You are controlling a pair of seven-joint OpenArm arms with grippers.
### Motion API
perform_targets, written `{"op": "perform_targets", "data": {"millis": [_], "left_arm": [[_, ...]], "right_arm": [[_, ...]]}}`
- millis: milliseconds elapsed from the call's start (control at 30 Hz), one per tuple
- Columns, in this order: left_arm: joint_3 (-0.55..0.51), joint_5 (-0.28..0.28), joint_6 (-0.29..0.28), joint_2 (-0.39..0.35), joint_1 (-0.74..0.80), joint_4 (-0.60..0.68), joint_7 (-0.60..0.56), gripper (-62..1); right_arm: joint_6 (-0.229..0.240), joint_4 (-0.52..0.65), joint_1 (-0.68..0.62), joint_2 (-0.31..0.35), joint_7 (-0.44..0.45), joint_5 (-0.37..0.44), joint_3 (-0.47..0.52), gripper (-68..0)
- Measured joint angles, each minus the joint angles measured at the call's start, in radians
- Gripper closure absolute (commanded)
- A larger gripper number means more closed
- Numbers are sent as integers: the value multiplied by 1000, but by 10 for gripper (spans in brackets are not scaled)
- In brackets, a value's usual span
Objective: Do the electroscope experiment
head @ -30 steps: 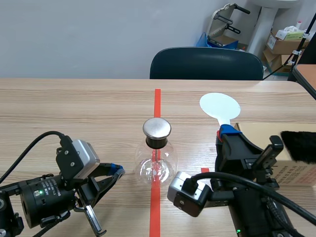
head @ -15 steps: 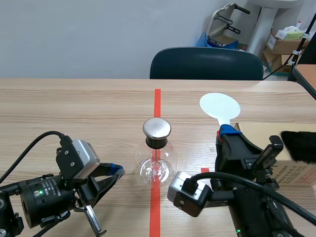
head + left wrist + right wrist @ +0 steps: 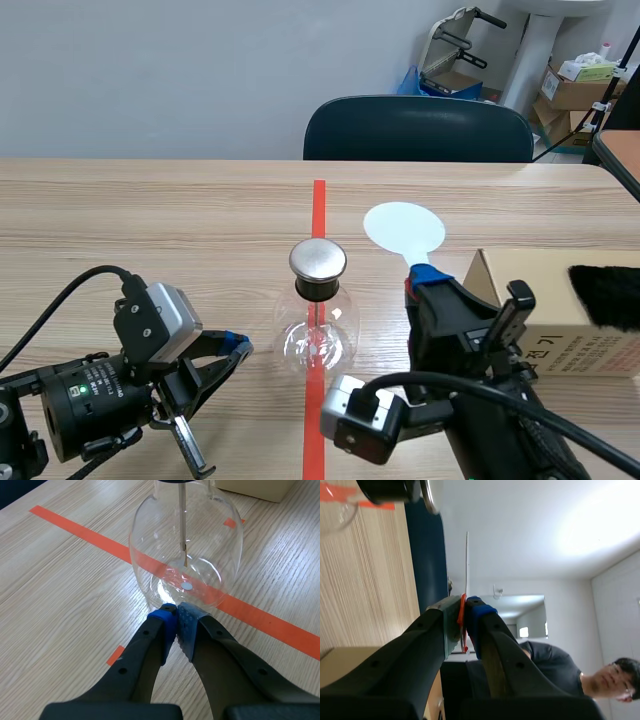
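The electroscope, a clear glass flask [image 3: 317, 338] with a round metal cap [image 3: 318, 259], stands on the red tape line at the table's middle. My right gripper [image 3: 424, 276] is shut on the red handle of a white disc paddle [image 3: 403, 228], held flat just right of the cap. In the right wrist view the paddle [image 3: 466, 560] shows edge-on between my fingers [image 3: 465, 602], with the cap [image 3: 427, 492] off to one side. My left gripper [image 3: 235, 347] rests low, left of the flask. Its fingers [image 3: 176, 612] are shut on nothing, tips almost at the glass [image 3: 186, 550].
A cardboard box [image 3: 545, 290] lies right of the right arm, with a black furry piece [image 3: 605, 295] on it. A dark chair [image 3: 418, 130] stands behind the table's far edge. A person [image 3: 612, 677] shows in the right wrist view.
My right arm has carried the white paddle left, closer to the electroscope's metal cap. The left arm and the flask have stayed put.
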Motion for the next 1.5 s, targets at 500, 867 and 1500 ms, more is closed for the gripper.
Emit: {"op": "perform_targets", "data": {"millis": [500,867,1500], "left_arm": [[0,0,0,0,0,0,0,-12],[0,0,0,0,0,0,0,-12],[0,0,0,0,0,0,0,-12]], "right_arm": [[0,0,0,0,248,0,0,-17],[0,0,0,0,261,0,0,-17],[0,0,0,0,31,0,0,-18]]}}
